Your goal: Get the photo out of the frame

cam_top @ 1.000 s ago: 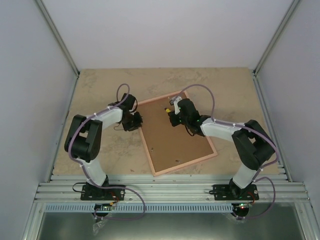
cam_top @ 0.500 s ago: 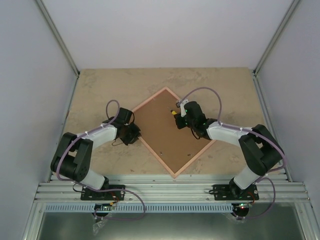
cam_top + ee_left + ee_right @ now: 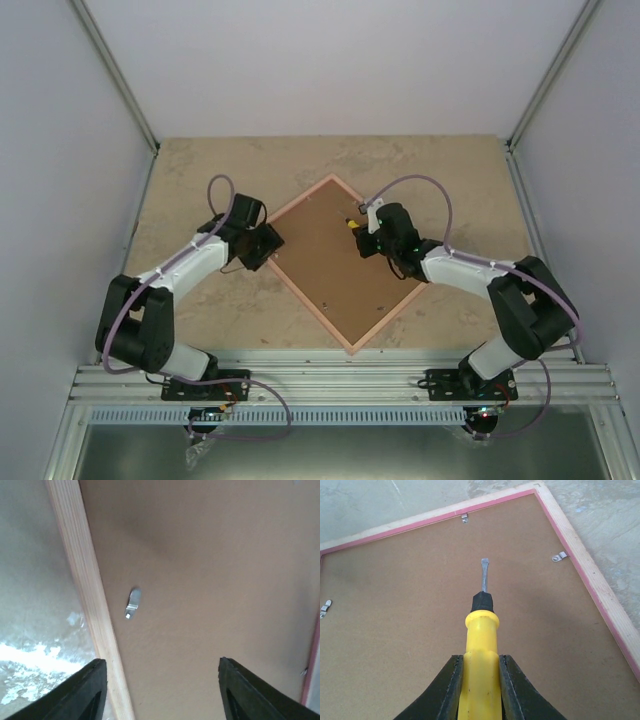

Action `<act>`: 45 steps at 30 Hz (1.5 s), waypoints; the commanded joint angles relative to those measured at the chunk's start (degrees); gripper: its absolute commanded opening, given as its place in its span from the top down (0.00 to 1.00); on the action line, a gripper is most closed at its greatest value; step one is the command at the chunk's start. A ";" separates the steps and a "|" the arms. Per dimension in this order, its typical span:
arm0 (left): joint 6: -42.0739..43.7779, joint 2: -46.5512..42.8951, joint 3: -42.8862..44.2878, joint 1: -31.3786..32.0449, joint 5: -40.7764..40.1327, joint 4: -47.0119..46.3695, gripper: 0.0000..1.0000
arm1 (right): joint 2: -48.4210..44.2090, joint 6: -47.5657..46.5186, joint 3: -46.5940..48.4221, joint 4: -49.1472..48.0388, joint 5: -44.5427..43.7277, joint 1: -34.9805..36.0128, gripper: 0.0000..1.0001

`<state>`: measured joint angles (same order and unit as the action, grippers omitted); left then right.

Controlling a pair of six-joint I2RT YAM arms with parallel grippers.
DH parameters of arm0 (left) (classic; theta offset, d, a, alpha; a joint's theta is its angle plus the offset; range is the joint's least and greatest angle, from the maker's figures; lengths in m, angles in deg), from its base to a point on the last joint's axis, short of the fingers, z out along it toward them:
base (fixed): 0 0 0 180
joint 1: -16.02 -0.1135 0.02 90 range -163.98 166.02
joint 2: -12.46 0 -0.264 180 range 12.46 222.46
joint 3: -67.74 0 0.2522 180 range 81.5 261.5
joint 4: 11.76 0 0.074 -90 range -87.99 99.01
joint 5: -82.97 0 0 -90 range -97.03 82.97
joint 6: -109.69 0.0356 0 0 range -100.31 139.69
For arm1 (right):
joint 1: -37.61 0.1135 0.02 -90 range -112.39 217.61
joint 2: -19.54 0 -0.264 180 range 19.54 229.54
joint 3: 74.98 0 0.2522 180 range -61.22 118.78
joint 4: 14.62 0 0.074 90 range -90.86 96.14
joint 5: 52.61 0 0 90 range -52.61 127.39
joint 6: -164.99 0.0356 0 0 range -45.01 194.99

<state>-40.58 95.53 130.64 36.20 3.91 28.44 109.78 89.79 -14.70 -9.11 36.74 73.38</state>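
The stone-patterned worktop (image 3: 200, 170) carried the frame (image 3: 390, 316) near its middle, turned cornerwise like a diamond and lying face down, so its brown backing board (image 3: 330, 260) was uppermost and the photo was hidden from sight. The left fingers (image 3: 92, 692) were spread wide and held nothing, poised above the frame's left edge where the pale wood met the board. The right fingers (image 3: 451, 690) were clenched around the yellow handle of a screwdriver (image 3: 479, 630), which pointed across the board towards the far corner; I could not tell whether its flat blade touched the board. Small metal tabs sat along the board's edges, one (image 3: 132, 603) just inside the rail ahead of the left fingers and another (image 3: 560, 556) right of the blade.
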 commanded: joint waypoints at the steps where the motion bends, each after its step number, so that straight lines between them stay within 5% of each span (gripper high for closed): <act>1: 12.68 1.21 8.09 -1.50 -7.06 7.74 0.33 | -3.36 -0.05 -1.69 -2.03 0.51 -0.79 1.00; 11: 38.45 13.55 25.05 -1.55 -12.00 7.59 0.09 | -9.43 0.26 -5.24 -2.88 0.50 -1.32 1.00; 24: 53.10 33.35 39.18 -1.79 -9.99 6.75 0.07 | -11.78 -0.80 -5.39 -1.79 3.01 -1.39 1.00; 36: 54.60 44.04 47.08 -4.36 -4.66 8.93 0.22 | -10.71 -1.45 -4.80 -0.74 3.86 -1.40 1.00; 45: 54.88 45.20 46.82 -4.36 -2.09 10.57 0.55 | -9.74 -1.11 -4.03 -0.97 4.80 -1.40 1.00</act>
<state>13.67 139.37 177.42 31.72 1.07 36.64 99.31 89.12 -19.88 -9.33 40.65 72.22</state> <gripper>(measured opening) 0.498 0.182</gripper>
